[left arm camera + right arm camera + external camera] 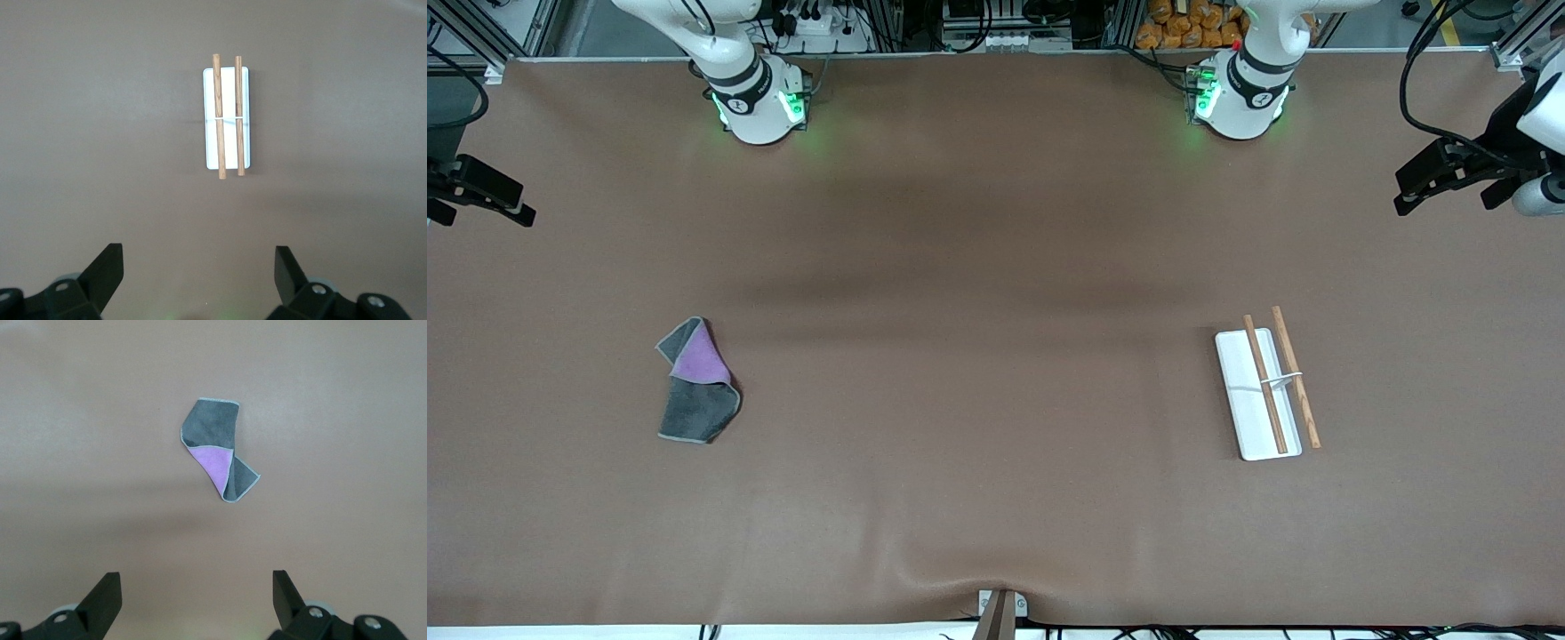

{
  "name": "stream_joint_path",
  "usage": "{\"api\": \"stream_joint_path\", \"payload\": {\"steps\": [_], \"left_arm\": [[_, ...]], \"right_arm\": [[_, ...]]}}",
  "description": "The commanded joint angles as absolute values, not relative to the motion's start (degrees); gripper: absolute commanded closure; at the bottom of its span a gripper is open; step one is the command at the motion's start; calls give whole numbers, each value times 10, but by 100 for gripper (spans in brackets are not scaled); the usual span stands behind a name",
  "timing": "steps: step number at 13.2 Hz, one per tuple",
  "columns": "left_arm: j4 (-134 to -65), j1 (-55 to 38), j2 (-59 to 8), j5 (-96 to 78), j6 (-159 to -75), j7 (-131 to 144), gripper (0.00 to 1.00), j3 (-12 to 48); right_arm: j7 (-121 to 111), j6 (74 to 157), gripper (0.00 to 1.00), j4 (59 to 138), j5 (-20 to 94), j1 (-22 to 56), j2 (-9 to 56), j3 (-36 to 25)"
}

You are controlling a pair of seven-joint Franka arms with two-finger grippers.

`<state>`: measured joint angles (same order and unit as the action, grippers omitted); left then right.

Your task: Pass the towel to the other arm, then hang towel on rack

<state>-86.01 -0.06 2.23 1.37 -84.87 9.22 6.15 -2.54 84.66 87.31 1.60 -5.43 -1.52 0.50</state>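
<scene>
While no writing reads anywhere, you see the towel [217, 455] flat on the worktop [996, 356] under the wide right pincer [197, 600], the rack [227, 119] beneath the wide left pincer [200, 280].

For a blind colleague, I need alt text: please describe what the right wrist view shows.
A small crumpled towel, dark grey with a purple face folded up, lies alone on the brown table. The right gripper hangs high above it, its two black fingers spread open and holding nothing.
</scene>
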Motion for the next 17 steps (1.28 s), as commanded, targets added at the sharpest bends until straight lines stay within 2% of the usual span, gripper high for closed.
{"api": "stream_joint_path", "payload": {"steps": [1,17], "left_arm": [[-866,-1,37,12,-834,84,0,59],[-861,-1,31,12,-831,88,0,70]], "right_arm": [[-18,838,0,861,9,-67,-13,16],[-18,838,0,861,8,-69,-13,15]]}}
